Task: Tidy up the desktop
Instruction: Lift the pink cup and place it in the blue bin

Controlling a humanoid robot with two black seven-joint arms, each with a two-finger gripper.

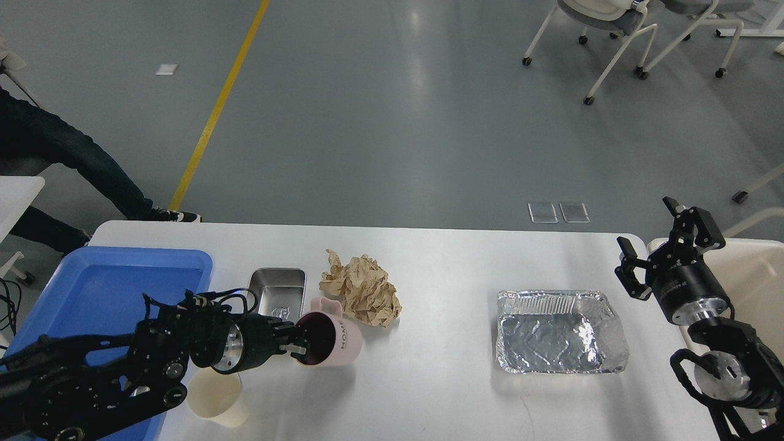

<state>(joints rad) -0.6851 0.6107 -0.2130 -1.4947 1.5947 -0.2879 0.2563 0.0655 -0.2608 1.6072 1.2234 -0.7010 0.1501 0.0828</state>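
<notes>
The white desktop (441, 263) fills the lower view. My left gripper (301, 344) is shut on the rim of a pink mug (331, 340) and holds it tilted on its side above the desktop, its mouth towards the arm. A crumpled brown paper (362, 294) lies just behind the mug. A small steel tin (275, 291) lies left of the paper. A foil tray (558, 331) lies at the right. My right gripper (663, 248) is open and empty, raised beyond the desktop's right end.
A blue plastic tray (98, 288) sits at the left end, partly under my left arm. A cream paper cup (215, 399) stands by the front edge under that arm. A cream bin (756, 275) stands off the right end. Chairs and a person's legs are on the floor behind.
</notes>
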